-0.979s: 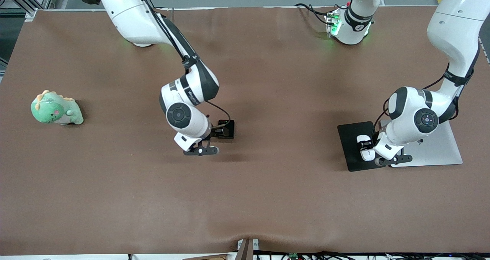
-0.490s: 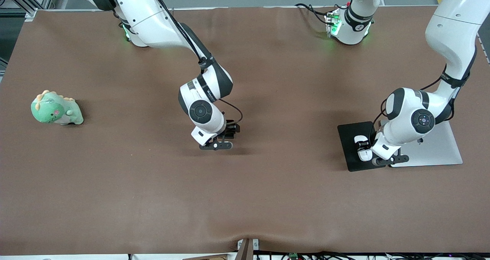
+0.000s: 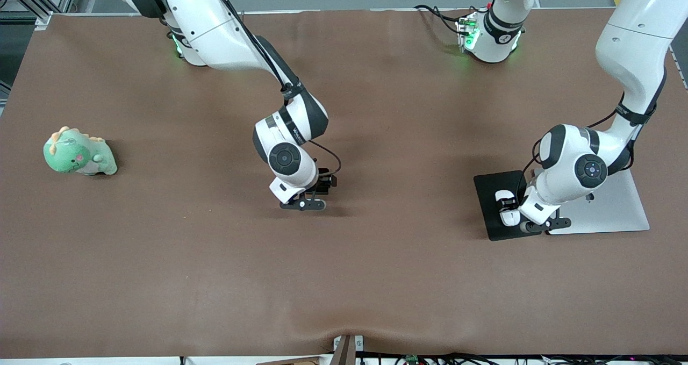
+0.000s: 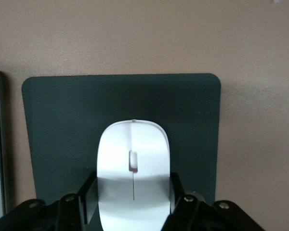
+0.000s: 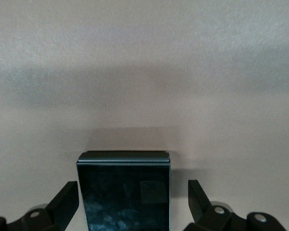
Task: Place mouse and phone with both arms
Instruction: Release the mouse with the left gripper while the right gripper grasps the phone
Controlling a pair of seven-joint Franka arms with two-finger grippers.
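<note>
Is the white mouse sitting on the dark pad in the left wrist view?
Yes, the white mouse lies on the dark pad, with the pad's surface showing around it and the left tool straddling it.

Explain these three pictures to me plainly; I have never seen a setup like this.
Two white robot arms work at a brown table. The wide picture looks down from a high camera facing them; the other two come from cameras on each arm's wrist.

The left gripper is low over a dark pad, its fingers against the sides of a white mouse. A silver laptop lies beside the pad.

The right gripper is down near the table's middle, its open fingers apart from a black phone between them.

A green plush toy sits toward the right arm's end.
</note>
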